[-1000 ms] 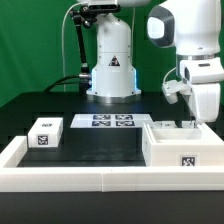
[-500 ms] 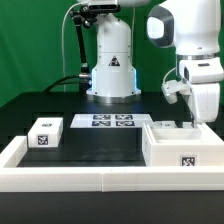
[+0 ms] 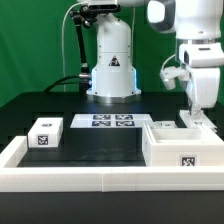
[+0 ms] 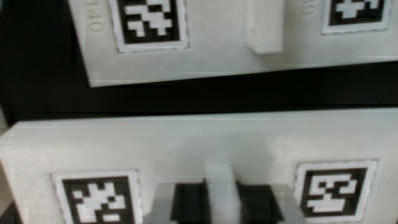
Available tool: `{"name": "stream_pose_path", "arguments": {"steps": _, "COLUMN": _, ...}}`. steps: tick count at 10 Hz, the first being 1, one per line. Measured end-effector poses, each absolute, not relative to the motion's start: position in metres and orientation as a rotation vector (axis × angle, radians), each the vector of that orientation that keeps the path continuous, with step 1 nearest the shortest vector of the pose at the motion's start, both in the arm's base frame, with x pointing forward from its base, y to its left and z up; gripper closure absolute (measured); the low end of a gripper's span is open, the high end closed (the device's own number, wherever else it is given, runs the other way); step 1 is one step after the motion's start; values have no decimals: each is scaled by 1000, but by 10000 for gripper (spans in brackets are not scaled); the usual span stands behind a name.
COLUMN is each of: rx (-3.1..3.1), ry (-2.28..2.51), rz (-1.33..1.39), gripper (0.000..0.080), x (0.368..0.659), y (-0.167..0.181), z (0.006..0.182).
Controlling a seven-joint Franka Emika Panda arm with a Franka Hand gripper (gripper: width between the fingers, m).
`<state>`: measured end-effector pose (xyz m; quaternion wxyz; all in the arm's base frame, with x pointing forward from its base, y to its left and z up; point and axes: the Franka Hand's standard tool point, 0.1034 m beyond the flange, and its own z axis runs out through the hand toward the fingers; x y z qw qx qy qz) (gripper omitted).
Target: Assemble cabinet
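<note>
The cabinet (image 3: 178,147) is the large white box with a tag on its front, at the exterior view's right near the front rail. My gripper (image 3: 191,110) hangs just behind its open top. In the wrist view the gripper (image 4: 217,202) has its dark fingers (image 4: 183,200) close on either side of a thin ridge on a white part with two tags (image 4: 107,160). A second white tagged part (image 4: 178,55) lies beyond it. A small white tagged block (image 3: 45,133) sits at the exterior view's left.
The marker board (image 3: 108,121) lies mid-table in front of the robot base (image 3: 111,70). A low white rail (image 3: 100,178) edges the table's front and sides.
The gripper has risen and shifted a little toward the exterior view's left, behind the cabinet. The small block and the marker board have not moved.
</note>
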<state>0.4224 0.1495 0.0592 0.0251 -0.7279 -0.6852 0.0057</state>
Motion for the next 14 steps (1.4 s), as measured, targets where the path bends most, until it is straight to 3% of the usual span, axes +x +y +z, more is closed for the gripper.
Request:
{"name": "stream_pose_path", "arguments": {"steps": 2, "rx": -2266, "ry": -2139, "rz": 14, "gripper": 731, "x": 433, "y": 133, "z": 79}}
{"name": "stream_pose_path", "arguments": {"steps": 5, "rx": -2273, "ry": -2123, "rz": 17, "gripper": 731, "x": 436, "y": 113, "z": 74}}
{"name": "stream_pose_path", "arguments": {"steps": 14, "rx": -2263, "ry": -2100, "rz": 39, "gripper": 731, "x": 434, "y": 114, "z": 62}}
